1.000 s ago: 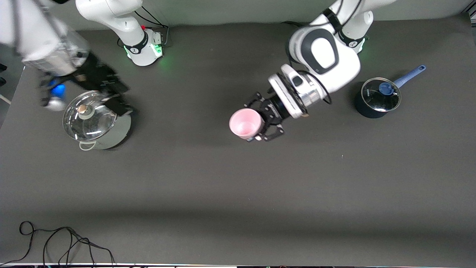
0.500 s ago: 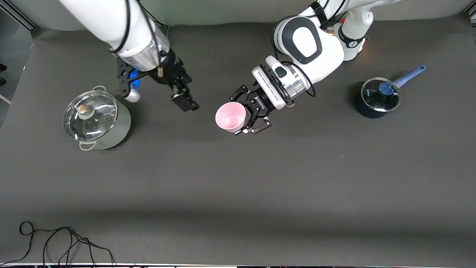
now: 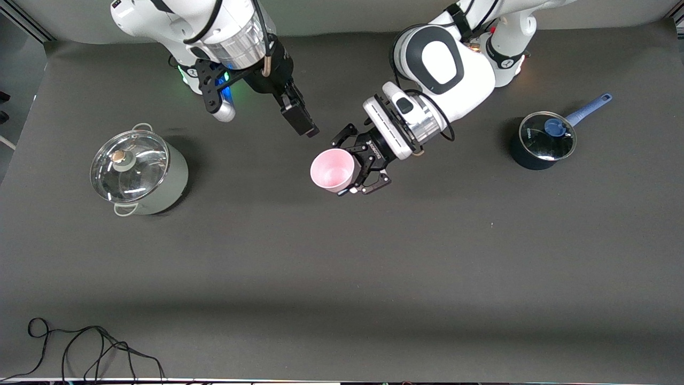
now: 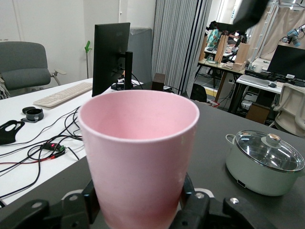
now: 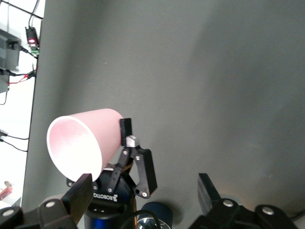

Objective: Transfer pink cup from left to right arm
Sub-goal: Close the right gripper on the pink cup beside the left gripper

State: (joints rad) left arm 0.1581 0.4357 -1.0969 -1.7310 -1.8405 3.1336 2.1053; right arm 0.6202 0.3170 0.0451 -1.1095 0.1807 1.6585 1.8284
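The pink cup (image 3: 332, 170) is upright in the air over the middle of the table, with its mouth up. My left gripper (image 3: 350, 167) is shut on its base. In the left wrist view the cup (image 4: 138, 152) fills the middle and the left gripper (image 4: 140, 205) clamps it from both sides. My right gripper (image 3: 299, 122) hangs close beside the cup's rim, not touching it. In the right wrist view the right gripper (image 5: 144, 180) is open and empty, and the cup (image 5: 81, 143) lies just ahead of it.
A pale green pot with a glass lid (image 3: 136, 174) stands toward the right arm's end and shows in the left wrist view (image 4: 264, 162). A dark saucepan with a blue handle (image 3: 542, 140) stands toward the left arm's end. A black cable (image 3: 80, 347) lies at the table's front edge.
The right arm has swung from over the green pot to just beside the cup. The left gripper carried the cup a little toward the right arm's end, then held still.
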